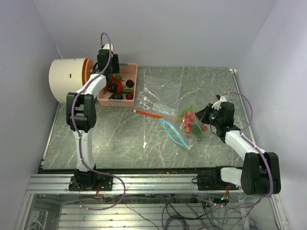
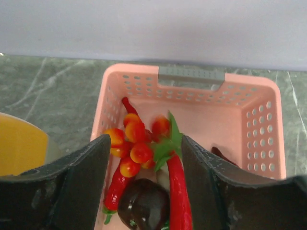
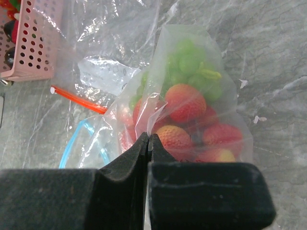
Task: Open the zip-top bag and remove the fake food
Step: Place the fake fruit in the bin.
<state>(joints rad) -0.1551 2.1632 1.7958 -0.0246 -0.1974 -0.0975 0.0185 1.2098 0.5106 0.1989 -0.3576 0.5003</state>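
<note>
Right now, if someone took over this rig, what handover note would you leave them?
Left pincer: open, hanging over the pink basket.
Right pincer: shut on a fold of the bag.
Done: the bag's blue-edged mouth looks open. The basket holds red chillies, an orange fruit cluster and a dark piece.
Left: strawberries and green grapes are inside the bag and need to come out.

No readable text (in any view)
</note>
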